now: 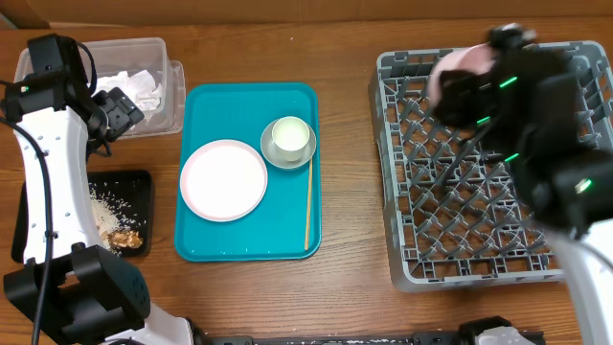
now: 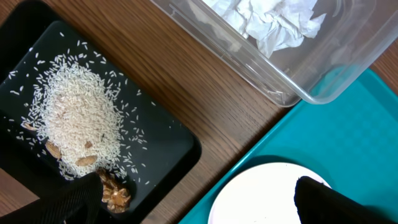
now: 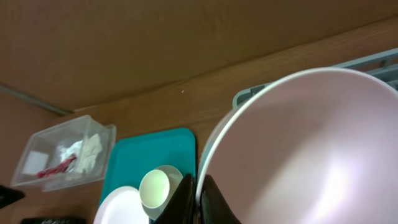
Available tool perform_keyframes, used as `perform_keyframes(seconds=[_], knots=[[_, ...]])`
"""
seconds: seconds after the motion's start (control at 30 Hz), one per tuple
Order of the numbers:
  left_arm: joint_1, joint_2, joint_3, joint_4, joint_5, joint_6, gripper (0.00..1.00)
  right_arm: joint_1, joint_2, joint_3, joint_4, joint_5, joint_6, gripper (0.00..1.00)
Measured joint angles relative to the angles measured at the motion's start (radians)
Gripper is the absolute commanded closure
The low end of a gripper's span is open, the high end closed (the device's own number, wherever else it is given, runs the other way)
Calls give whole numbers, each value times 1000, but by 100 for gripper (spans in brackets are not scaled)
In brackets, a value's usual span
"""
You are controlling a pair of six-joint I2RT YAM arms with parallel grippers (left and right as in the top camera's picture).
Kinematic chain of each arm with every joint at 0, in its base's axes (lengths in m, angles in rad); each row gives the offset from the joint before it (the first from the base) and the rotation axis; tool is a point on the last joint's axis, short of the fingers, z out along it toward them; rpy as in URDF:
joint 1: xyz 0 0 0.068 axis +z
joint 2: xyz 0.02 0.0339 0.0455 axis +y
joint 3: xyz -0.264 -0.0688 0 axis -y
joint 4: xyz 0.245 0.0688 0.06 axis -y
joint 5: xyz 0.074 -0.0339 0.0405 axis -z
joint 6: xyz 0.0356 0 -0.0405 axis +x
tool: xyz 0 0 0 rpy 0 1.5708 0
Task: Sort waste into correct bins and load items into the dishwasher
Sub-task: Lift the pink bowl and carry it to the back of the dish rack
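Observation:
My right gripper point(image 1: 479, 91) is shut on the rim of a pink bowl point(image 1: 458, 69) and holds it above the far left part of the grey dish rack point(image 1: 402, 192). In the right wrist view the fingers point(image 3: 202, 198) pinch the bowl's rim and the bowl point(image 3: 305, 149) fills the right half of the frame. My left gripper point(image 1: 120, 110) is open and empty, beside the clear bin point(image 1: 153, 53). In the left wrist view its fingers point(image 2: 196, 202) straddle the black tray's corner and the white plate point(image 2: 261, 196).
A teal tray point(image 1: 287, 240) holds a white plate point(image 1: 223, 179), a green cup on a saucer point(image 1: 289, 140) and a chopstick point(image 1: 308, 203). The black tray point(image 1: 144, 192) holds rice point(image 2: 78, 118) and food scraps point(image 2: 114, 191). The clear bin holds crumpled paper point(image 2: 273, 18).

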Motion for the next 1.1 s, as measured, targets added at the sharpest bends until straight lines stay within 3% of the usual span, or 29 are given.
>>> perform_keyframes(seconds=[0.2,0.47,0.77,1.1], knots=[[0,0,0,0,0,0,0,-364,220,0,89,-638,-208,96],[0,0,0,0,0,0,0,-437,518,-1,216,-1081,-283,96],[0,0,0,1,0,0,0,-448,681,-1,190,-1155,-217,96],[0,0,0,0,0,0,0,-510,700,-1,153,-1081,-115,96]])
